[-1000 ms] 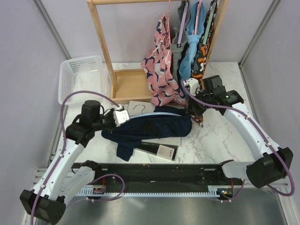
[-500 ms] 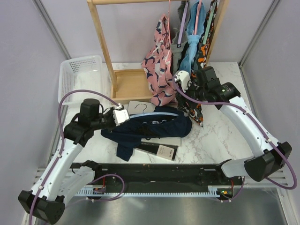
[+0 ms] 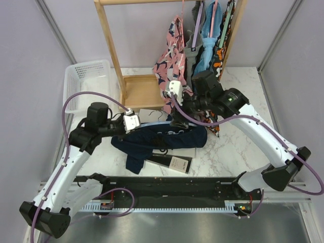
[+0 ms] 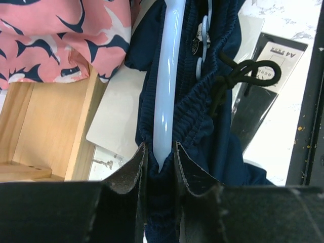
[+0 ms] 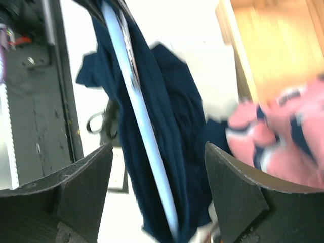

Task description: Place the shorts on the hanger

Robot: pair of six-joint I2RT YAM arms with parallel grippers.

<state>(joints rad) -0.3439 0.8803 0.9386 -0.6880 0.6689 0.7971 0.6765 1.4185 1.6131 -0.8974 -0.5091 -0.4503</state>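
The dark navy shorts (image 3: 169, 137) lie draped over the light-blue hanger (image 4: 165, 76) in the middle of the table, drawstring (image 4: 238, 73) showing. My left gripper (image 4: 158, 149) is shut on the hanger's left tip, with shorts fabric pinched in beside it; in the top view it (image 3: 142, 127) is at the shorts' left end. My right gripper (image 5: 158, 152) stands wide open above the shorts (image 5: 172, 131) and the hanger bar (image 5: 144, 126), holding nothing. In the top view it (image 3: 177, 117) hovers over the shorts' upper middle.
A wooden rack (image 3: 109, 45) stands behind, with a pink patterned garment (image 3: 174, 61) and other hung clothes (image 3: 210, 45) close to my right arm. A white basket (image 3: 86, 83) sits at back left. A black A4 packet (image 3: 172, 162) lies under the shorts.
My right gripper has opened from shut and swung left from the shorts' right end to above their middle. The left gripper keeps its grip and has barely moved.
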